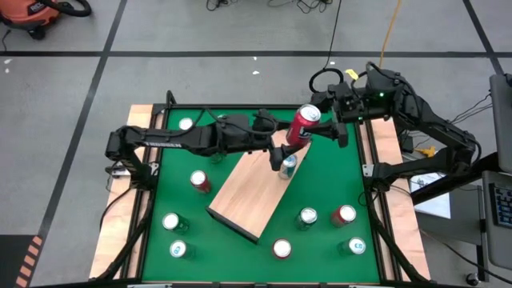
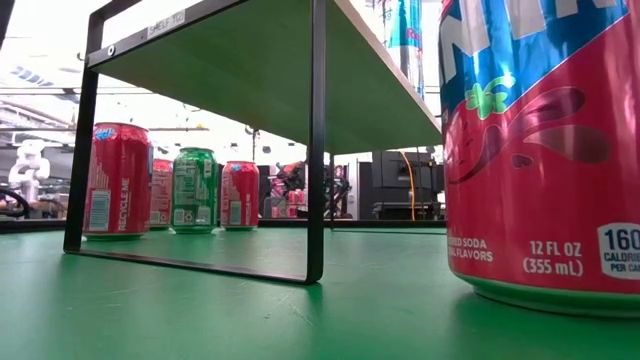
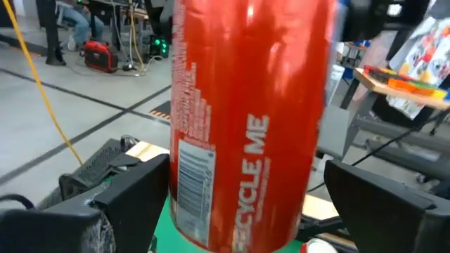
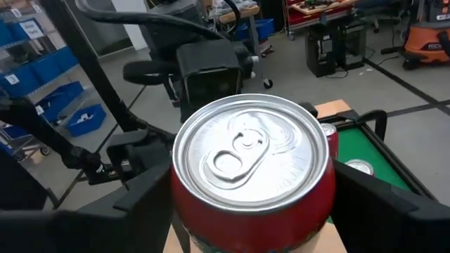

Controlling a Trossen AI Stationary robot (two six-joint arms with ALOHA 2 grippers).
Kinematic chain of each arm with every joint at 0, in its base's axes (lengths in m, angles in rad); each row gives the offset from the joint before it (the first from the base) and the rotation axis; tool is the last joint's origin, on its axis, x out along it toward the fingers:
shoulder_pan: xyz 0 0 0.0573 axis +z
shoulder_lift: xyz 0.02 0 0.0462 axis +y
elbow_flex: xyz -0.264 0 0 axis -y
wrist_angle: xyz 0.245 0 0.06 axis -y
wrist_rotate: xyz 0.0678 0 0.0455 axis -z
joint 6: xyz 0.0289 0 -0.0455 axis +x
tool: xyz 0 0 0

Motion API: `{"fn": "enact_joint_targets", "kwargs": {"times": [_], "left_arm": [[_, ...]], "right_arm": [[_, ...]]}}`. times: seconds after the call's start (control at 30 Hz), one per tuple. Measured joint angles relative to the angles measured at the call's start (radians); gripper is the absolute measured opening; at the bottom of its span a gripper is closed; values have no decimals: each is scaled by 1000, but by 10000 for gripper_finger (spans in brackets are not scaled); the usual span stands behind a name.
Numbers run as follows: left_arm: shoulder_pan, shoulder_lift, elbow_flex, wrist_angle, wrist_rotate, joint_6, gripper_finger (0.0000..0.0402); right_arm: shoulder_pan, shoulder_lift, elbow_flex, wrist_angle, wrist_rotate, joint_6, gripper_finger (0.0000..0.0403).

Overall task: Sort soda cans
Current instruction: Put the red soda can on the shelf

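Passing 1 red can [image 1: 304, 124] between 2 claws, held in the air above the far end of the wooden board [image 1: 254, 192], tilted.

- Step: mid-sort, judged a handover.
- Left claw [image 1: 282, 148]: open around the can's sides, label reading "RECYCLE ME" upright between its fingers [image 3: 126, 204].
- Right claw [image 1: 336, 128]: close at the can's silver top; holding the can.
- Next move, as a judgement: needs 1 sure grip before the other lets go, then a clear path to the red group.
- Look of the can: glossy red body, barcode, silver lid with pull tab intact, no dents seen.
- Remaining stock: 1 blue can [image 1: 288, 164] on the board, and at least 9 more red, green and teal cans standing apart on the green mat [image 1: 228, 258].
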Motion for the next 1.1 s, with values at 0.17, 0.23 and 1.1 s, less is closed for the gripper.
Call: {"fn": "enact_joint_targets", "kwargs": {"times": [0.17, 0.23, 1.1], "left_arm": [[0, 2, 0, -1, -44, -22, 365], [0, 2, 0, -1, -51, -22, 350], [-15, -1, 0, -2, -374, 15, 281]], "right_arm": [[0, 12, 0, 26, 0, 5, 299], [0, 13, 0, 24, 0, 6, 299], [1, 11, 1, 29, 250, 206, 368]]}}
